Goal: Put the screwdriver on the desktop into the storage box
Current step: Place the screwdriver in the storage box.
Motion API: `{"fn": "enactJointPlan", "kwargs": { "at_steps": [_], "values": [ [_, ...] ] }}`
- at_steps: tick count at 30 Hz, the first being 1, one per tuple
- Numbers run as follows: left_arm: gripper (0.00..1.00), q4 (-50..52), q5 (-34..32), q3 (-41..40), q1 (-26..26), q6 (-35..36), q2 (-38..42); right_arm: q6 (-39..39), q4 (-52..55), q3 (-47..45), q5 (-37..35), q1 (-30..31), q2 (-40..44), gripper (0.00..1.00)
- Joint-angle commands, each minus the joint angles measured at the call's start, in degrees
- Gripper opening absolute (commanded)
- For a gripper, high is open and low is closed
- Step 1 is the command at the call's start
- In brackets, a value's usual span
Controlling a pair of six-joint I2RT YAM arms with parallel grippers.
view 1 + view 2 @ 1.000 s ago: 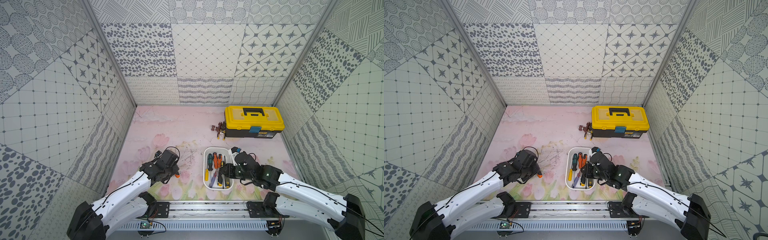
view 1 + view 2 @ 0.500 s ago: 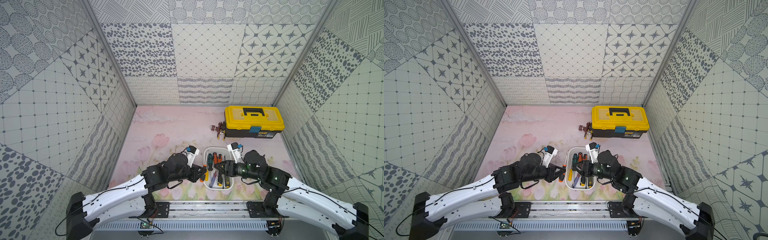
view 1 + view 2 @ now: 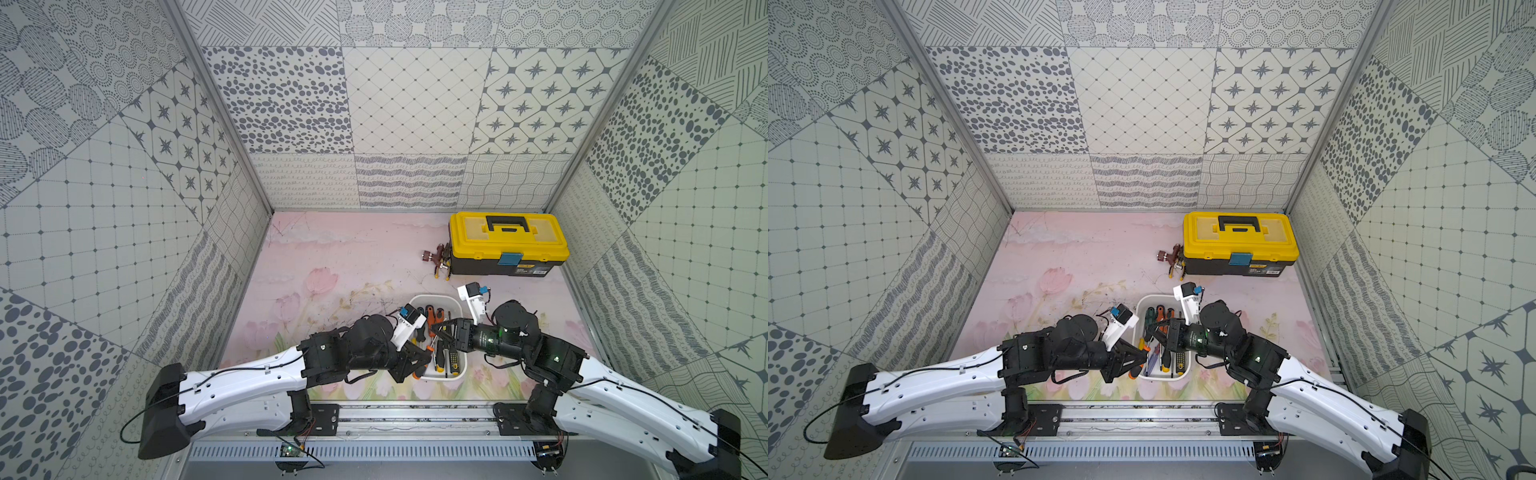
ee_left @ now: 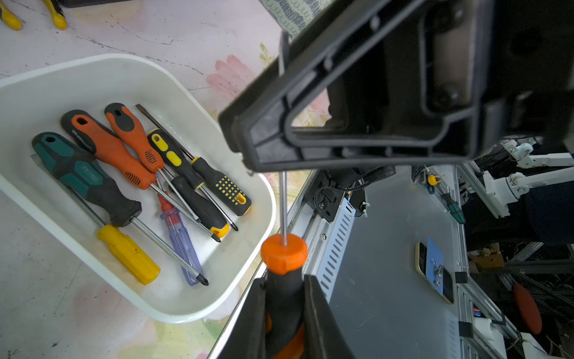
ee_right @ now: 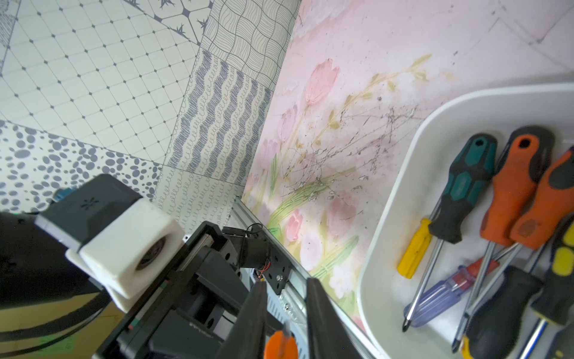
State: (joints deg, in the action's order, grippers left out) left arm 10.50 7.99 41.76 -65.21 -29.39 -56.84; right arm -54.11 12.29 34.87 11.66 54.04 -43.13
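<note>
The left gripper (image 4: 284, 279) is clamped on the screwdriver (image 4: 284, 253) by its grippy handle, at the storage box's (image 4: 93, 59) near-left edge. It is probably light and stiff, with a slick shaft. The right gripper (image 5: 284, 289) straddles that shaft; I cannot tell whether it pinches.

Robot lab cell: patterned panel walls (image 3: 395, 104), aluminium rail (image 3: 415, 411).

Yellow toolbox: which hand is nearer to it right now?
Right. The right hand hangs over the middle of the storage box, closer to the yellow toolbox; the left hand is over the box's near corner, farther away.
</note>
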Motion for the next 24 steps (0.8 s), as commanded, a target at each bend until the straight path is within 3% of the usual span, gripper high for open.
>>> {"fn": "enactJointPlan", "kwargs": {
  "at_steps": [1, 2, 5, 8, 9, 11, 18, 24],
  "values": [
    [0.00, -3.2, -2.1, 0.9, -0.6, 4.1, -0.3, 0.4, -2.0, 0.1, -0.4, 0.3, 0.1, 0.06],
    [0.00, -3.1, -2.8, 0.9, -0.6, 4.0, -0.2, 0.4, -2.0, 0.2, -0.3, 0.3, -0.1, 0.01],
    [0.00, -2.4, -6.3, 1.0, -0.6, 2.5, 0.0, 0.4, -1.9, 0.4, -0.5, 0.3, 0.0, 0.00],
    [0.54, -3.7, -10.3, -0.1, -0.6, -0.4, 1.3, -0.1, -2.2, -0.3, -1.8, 0.3, 1.4, 0.00],
    [0.67, -5.0, -10.4, -1.0, -0.6, -1.6, 2.0, -0.4, -2.8, -0.8, -2.3, 0.3, 2.1, 0.00],
    [0.78, -9.3, -7.8, -3.1, -0.3, -3.5, 3.6, -1.2, -4.0, -2.0, -3.4, 0.3, 4.3, 0.00],
    [0.89, -18.5, 5.5, -7.1, 1.9, -7.1, 7.1, -5.9, -10.4, -9.4, -8.0, 0.2, 14.5, 0.00],
    [0.82, -29.0, 16.5, -11.7, 7.7, -14.3, 6.6, -7.4, -11.6, -12.2, -10.2, 0.3, 20.1, 0.00]
  ]
}}
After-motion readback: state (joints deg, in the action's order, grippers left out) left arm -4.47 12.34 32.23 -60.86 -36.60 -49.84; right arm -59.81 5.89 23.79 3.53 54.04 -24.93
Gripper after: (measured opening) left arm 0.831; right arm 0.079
